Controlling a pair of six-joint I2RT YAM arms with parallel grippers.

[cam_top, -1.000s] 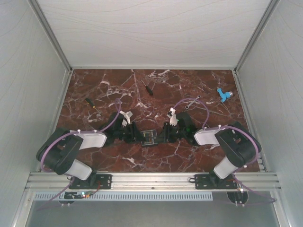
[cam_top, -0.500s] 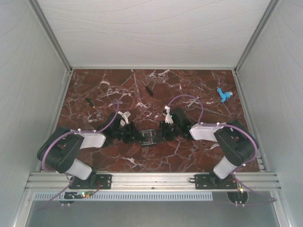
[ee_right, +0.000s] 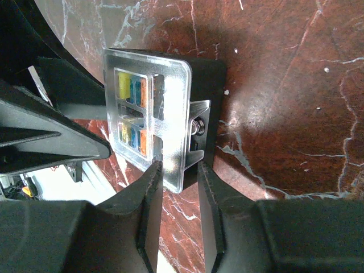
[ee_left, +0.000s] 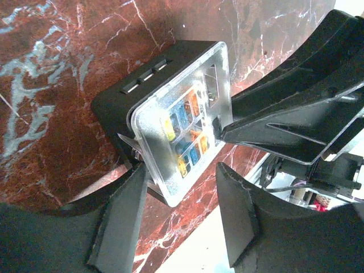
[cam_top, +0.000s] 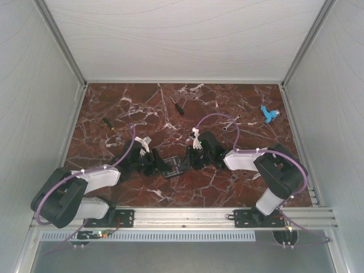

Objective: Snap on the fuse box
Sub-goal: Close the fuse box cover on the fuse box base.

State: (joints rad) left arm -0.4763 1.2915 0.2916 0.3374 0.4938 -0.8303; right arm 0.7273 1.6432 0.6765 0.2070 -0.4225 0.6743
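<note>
The fuse box (cam_top: pixel 172 166) is a black square base (ee_left: pixel 128 99) with the clear lid (ee_left: pixel 182 131) over its coloured fuses, held tilted just above the marble between both grippers. My right gripper (cam_top: pixel 186 160) is shut on its edge; in the right wrist view (ee_right: pixel 179 170) one finger presses the clear lid (ee_right: pixel 148 114) and the other the black base (ee_right: pixel 209 85). My left gripper (cam_top: pixel 154 164) is open in the left wrist view (ee_left: pixel 181 170), with the box's lower corner just above the gap between its jaws. The right gripper (ee_left: pixel 296 125) also shows there.
A black screwdriver (cam_top: pixel 178 106) and a small screwdriver (cam_top: pixel 109 124) lie further back on the marble. A metal wrench (cam_top: pixel 229 123) and a blue part (cam_top: pixel 268 114) lie at the back right. White walls enclose the table on three sides.
The right gripper has moved left with the fuse box, which now sits more tilted. The left arm's elbow has swung down and left, and its gripper has shifted slightly left.
</note>
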